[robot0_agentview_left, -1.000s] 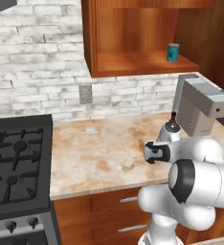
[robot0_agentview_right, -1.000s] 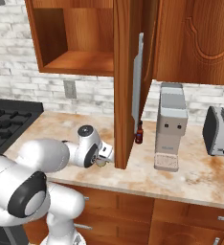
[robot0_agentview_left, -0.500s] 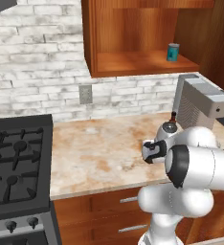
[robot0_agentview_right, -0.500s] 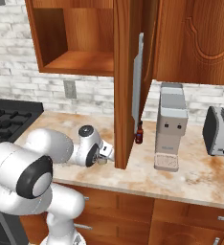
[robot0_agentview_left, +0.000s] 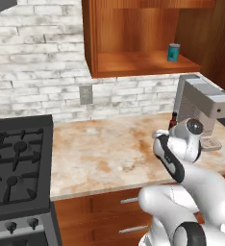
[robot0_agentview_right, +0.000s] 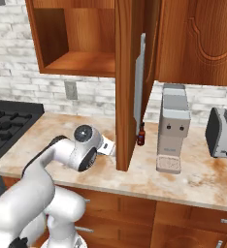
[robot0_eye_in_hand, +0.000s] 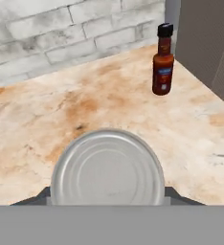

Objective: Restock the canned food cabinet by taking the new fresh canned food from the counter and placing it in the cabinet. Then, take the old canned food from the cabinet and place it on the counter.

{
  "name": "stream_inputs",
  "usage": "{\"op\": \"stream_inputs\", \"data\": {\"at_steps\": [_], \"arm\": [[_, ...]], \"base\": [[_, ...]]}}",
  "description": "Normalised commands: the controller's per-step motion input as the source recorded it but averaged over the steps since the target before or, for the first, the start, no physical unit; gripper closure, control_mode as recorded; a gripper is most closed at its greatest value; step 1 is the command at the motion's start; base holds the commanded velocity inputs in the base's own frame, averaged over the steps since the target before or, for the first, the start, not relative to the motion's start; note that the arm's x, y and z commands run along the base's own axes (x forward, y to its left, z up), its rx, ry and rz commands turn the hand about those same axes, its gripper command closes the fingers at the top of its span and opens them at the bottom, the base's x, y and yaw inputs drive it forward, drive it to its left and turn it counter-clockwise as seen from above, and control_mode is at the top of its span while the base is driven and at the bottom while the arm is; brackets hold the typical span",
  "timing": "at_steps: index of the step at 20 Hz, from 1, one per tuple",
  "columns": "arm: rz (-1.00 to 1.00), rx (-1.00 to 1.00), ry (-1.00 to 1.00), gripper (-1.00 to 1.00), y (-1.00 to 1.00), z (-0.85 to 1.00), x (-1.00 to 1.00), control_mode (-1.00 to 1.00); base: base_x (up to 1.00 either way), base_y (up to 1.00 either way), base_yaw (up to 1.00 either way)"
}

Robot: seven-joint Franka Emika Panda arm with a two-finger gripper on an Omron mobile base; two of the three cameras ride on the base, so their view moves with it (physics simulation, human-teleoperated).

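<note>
The new fresh canned food (robot0_eye_in_hand: pixel 107 167) shows its round silver top at the bottom of the hand view, standing on the counter (robot0_eye_in_hand: pixel 47 119). My gripper (robot0_eye_in_hand: pixel 109 194) is shut on it, one dark fingertip at each side; the label is hidden. In the right base view the hand (robot0_agentview_right: pixel 107 147) is low over the counter, next to the open cabinet door (robot0_agentview_right: pixel 127 82). The old canned food (robot0_agentview_left: pixel 173 52), a teal tin, stands on the right of the shelf in the cabinet (robot0_agentview_left: pixel 133 65).
A dark brown bottle (robot0_eye_in_hand: pixel 162 60) stands just beyond the tin, beside a grey coffee machine (robot0_agentview_right: pixel 172 128). A toaster (robot0_agentview_right: pixel 223 133) sits farther right. The black stove (robot0_agentview_left: pixel 18 168) borders the counter on the left. The brick wall runs behind.
The jaws have closed on the tin. The arm's elbow has swung down and toward the base, while the hand has stayed at the same spot on the counter.
</note>
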Motion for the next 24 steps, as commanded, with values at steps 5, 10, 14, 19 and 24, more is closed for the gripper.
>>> {"op": "stream_inputs", "data": {"at_steps": [5, 10, 14, 19, 24], "arm": [[0.04, 0.03, -0.47, 1.00, 0.02, 1.00, -0.91, -1.00], [0.00, 0.00, -0.33, 1.00, 0.22, 1.00, -0.71, -1.00], [0.00, -0.01, -0.17, 1.00, 0.34, 1.00, -0.50, -1.00], [0.02, -0.07, -0.01, 1.00, 0.88, 1.00, -0.26, -1.00], [0.03, -0.14, 0.21, 1.00, 0.83, 1.00, 0.00, -1.00]], "base": [[0.00, 0.00, 0.00], [0.00, 0.00, 0.00], [0.00, 0.00, 0.00], [0.00, 0.00, 0.00], [0.00, 0.00, 0.00]]}}
